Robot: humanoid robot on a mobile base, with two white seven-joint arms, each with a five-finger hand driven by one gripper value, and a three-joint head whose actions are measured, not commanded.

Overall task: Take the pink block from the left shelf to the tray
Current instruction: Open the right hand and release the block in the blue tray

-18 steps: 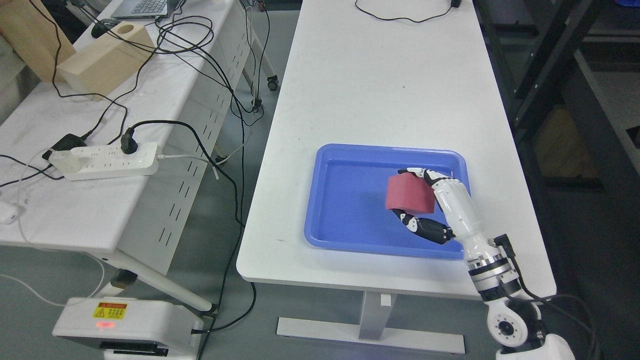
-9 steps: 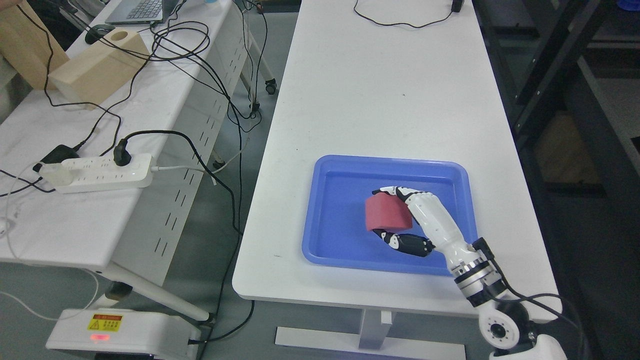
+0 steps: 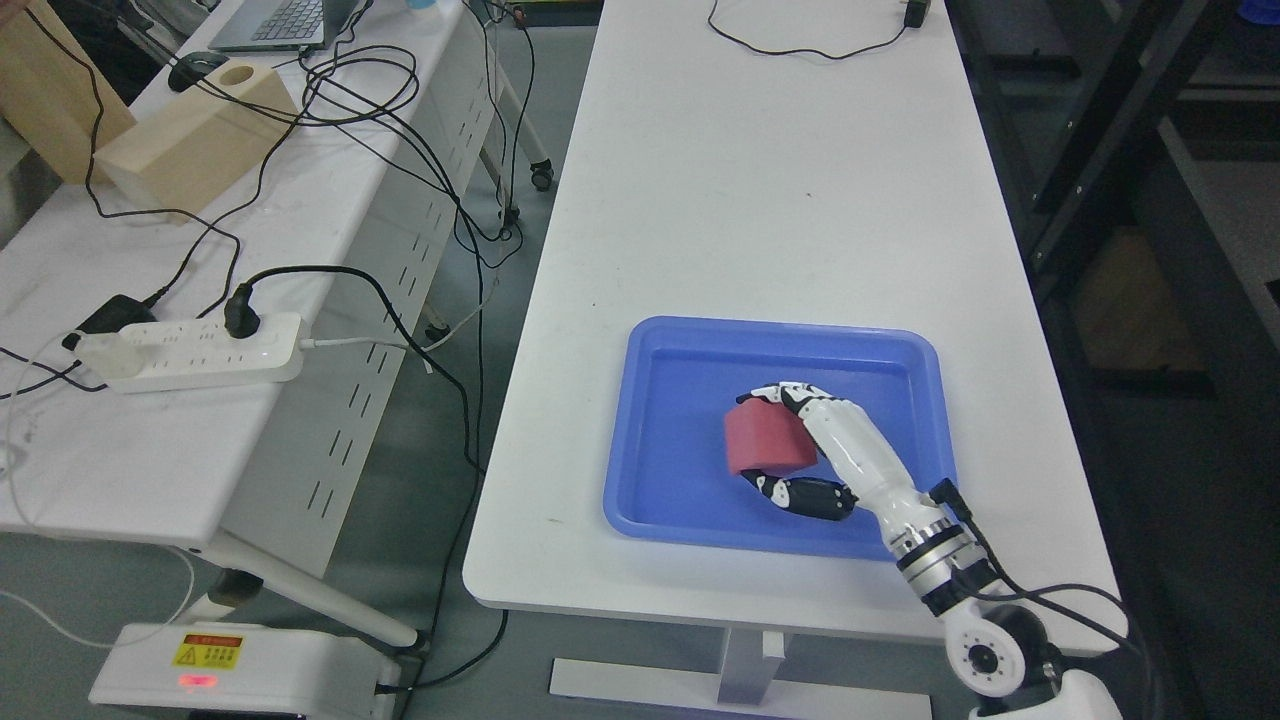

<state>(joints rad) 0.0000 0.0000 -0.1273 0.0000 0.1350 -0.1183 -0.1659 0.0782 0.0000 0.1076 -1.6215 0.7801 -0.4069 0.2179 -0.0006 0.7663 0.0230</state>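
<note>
The pink block (image 3: 765, 441) is held inside the blue tray (image 3: 660, 500), gripped by the right robot hand (image 3: 815, 450), whose arm comes in from the lower right corner of the head view and reaches across the tray's near right rim. The white fingers (image 3: 790, 393) are curled over the far top edge of the block, while the dark thumb (image 3: 805, 493) is pressed against its near underside, so the block is pinched between them. Whether the block's base is touching the tray floor or is held just above it cannot be told. The block is seen near the middle of the tray, slightly toward the left half. The tray is placed on the near part of a white worktop (image 3: 760, 200), close to its front edge. A black cable (image 3: 800, 45) is laid across the far end of the same worktop. To the left, on a second white worktop (image 3: 130, 420), a white power strip (image 3: 190, 350) with a black plug inserted is seen, along with tangled black cables (image 3: 380, 90), a pale wooden block (image 3: 195, 130) with a round hole in its top, and a laptop (image 3: 280, 20) at the far edge.
</note>
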